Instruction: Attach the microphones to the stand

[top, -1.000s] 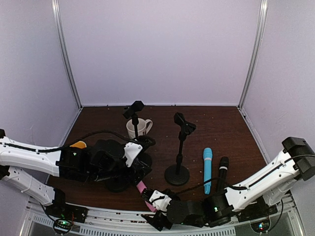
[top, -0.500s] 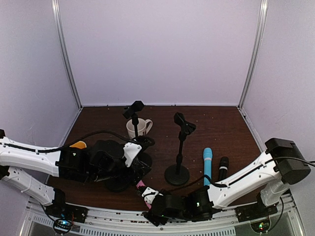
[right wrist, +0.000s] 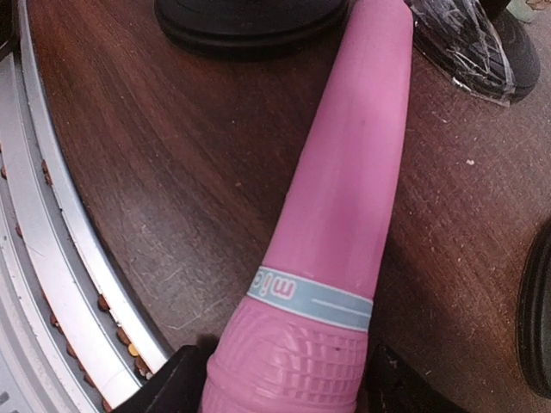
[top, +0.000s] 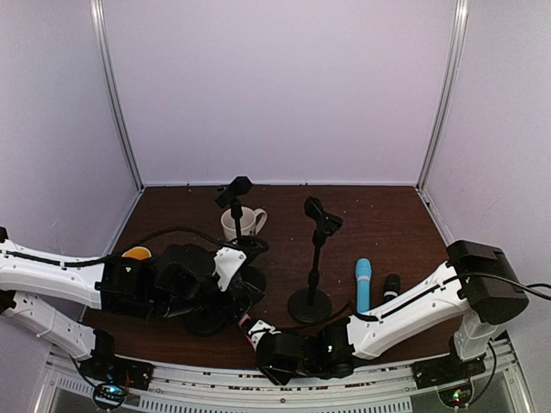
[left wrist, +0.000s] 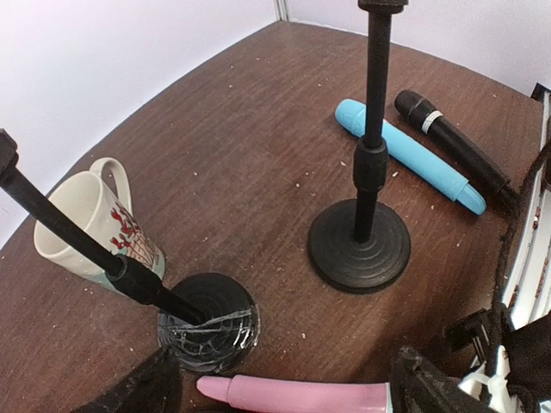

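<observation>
The pink microphone [right wrist: 344, 215] lies on the brown table at its near edge, with its tip by the taped stand base [left wrist: 207, 323]. It also shows in the left wrist view [left wrist: 293, 396] and barely in the top view [top: 244, 322]. My right gripper [right wrist: 284, 391] is closing on its ribbed head, and shows in the top view [top: 260, 338]. My left gripper [left wrist: 288, 379] is open, its fingers wide apart, well above the pink body. The light blue microphone [top: 362, 288] and the black one [top: 390, 288] lie side by side at the right.
Two black stands are upright: the taped one with its clip [top: 234, 191] at the back, the other on a round base [top: 310, 305] at centre. A white mug [top: 241, 224] stands behind the taped one. An orange thing [top: 136, 253] lies at the left. The metal table rim [right wrist: 52, 258] runs beside the microphone.
My right arm has lowered its gripper to the pink microphone, covering more of it and the black one. The left arm has barely moved.
</observation>
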`<state>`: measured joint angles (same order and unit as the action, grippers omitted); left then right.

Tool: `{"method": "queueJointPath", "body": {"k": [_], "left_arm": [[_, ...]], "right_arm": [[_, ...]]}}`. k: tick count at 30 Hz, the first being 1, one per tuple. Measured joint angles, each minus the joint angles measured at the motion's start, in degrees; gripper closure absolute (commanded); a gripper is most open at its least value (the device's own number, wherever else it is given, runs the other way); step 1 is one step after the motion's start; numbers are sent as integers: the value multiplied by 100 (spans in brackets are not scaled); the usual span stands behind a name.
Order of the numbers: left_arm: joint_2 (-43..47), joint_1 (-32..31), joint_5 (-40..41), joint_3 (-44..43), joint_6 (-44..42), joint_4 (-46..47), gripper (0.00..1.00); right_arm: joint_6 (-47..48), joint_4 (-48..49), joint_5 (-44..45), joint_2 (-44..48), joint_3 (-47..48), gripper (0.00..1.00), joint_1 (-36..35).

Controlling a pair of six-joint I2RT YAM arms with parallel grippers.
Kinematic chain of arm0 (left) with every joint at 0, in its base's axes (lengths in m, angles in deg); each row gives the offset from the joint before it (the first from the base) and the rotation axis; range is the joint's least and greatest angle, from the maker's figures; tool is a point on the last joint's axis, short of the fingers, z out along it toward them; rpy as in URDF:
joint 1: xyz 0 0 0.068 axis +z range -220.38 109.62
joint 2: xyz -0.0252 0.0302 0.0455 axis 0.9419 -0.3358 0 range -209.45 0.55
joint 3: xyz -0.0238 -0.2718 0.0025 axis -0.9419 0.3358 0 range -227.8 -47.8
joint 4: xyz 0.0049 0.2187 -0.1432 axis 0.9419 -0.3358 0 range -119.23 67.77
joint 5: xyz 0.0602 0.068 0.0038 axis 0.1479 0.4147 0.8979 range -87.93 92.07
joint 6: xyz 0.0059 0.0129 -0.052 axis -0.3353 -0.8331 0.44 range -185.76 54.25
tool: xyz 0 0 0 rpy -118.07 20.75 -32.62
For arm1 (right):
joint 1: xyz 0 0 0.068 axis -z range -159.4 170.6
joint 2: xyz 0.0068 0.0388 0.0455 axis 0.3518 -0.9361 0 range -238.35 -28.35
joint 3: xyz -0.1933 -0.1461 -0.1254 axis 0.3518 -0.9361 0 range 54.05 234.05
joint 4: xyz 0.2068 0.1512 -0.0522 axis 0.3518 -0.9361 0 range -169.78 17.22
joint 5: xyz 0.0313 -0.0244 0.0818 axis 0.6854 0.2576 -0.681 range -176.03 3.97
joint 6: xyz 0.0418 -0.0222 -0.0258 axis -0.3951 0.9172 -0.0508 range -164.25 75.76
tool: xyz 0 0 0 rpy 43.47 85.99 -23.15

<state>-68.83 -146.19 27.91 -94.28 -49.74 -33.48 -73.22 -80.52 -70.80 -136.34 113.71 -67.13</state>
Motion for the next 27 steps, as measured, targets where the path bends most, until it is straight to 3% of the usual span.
{"method": "queueJointPath", "body": {"k": [9,20,27], "left_arm": [[35,0,0,0,-4,2,15],[24,-37,-293,-57,-636,-356,23],[-188,-649,-584,-328,-1644,-695,24]], "right_arm": [[-229,-396,7,59,20,63,7],[-249,-1488,-74,1836,-481,67,4],[-44,-2428,-365,3108,-584,69,-39]]}}
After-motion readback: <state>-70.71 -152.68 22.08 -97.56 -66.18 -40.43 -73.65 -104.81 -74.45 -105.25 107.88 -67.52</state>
